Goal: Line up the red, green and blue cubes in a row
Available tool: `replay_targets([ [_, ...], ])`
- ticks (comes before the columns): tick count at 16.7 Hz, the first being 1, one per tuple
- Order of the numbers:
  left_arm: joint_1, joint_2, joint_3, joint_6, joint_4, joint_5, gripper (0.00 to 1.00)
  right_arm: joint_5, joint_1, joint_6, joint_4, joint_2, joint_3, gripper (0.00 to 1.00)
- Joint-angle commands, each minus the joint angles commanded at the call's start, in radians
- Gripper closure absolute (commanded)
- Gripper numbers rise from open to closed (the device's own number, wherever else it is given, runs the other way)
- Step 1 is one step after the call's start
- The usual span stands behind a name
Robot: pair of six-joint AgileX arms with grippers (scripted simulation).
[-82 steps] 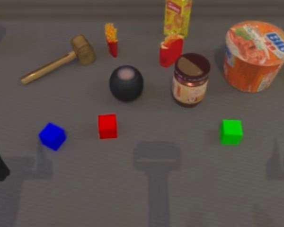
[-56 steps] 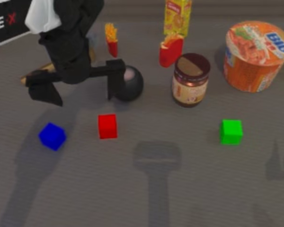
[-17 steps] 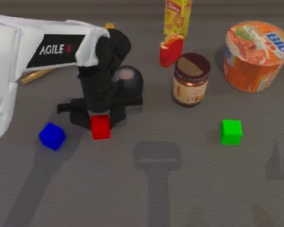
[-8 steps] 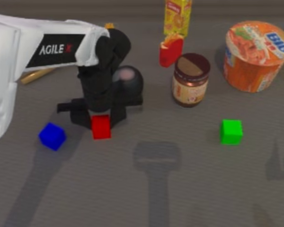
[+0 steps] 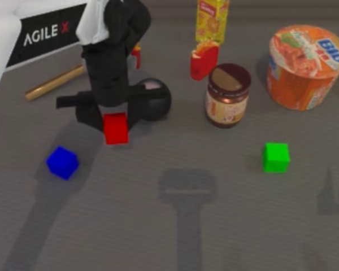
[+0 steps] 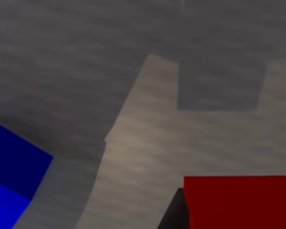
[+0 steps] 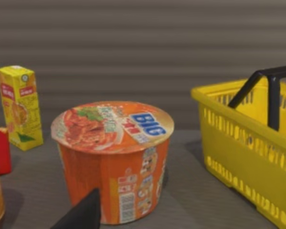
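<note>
**Red cube pinched, lifted off the table**

Left gripper (image 5: 116,127) is clamped on the small glossy red cube (image 5: 116,128), its edges nearly square to the table, held above the grey mat; its fingers are mostly hidden by the wrist. Glossy blue cube (image 5: 62,162) sits turned diagonally near left; bright green cube (image 5: 276,157) far right. Right gripper is out of the top view.

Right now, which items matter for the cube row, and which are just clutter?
Job:
red cube, held in the left end effector
blue cube
green cube

Clutter:
hammer
black ball
jar
noodle cup
fries carton
juice box
yellow basket
</note>
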State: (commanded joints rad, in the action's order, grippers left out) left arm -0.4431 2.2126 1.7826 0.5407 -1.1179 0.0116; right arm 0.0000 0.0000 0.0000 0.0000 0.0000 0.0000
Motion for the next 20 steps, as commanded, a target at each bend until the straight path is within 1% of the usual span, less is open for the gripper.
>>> replay_targets([
  [6, -0.015, -0.015, -0.015, 0.003, 0.003, 0.0, 1.0, 0.0, 0.0, 0.0, 0.0, 0.0, 0.0, 0.0],
  [9, -0.065, -0.103, -0.116, 0.032, 0.026, 0.001, 1.0, 0.0, 0.0, 0.0, 0.0, 0.0, 0.0, 0.0],
  [14, -0.186, -0.304, -0.389, 0.105, 0.073, 0.002, 1.0, 0.0, 0.0, 0.0, 0.0, 0.0, 0.0, 0.0],
  [16, -0.225, -0.366, -0.457, 0.128, 0.088, 0.001, 1.0, 0.0, 0.0, 0.0, 0.0, 0.0, 0.0, 0.0],
  [18, -0.242, -0.391, -0.482, 0.138, 0.095, 0.001, 1.0, 0.0, 0.0, 0.0, 0.0, 0.0, 0.0, 0.0],
  [20, -0.242, -0.391, -0.482, 0.138, 0.095, 0.001, 1.0, 0.0, 0.0, 0.0, 0.0, 0.0, 0.0, 0.0],
])
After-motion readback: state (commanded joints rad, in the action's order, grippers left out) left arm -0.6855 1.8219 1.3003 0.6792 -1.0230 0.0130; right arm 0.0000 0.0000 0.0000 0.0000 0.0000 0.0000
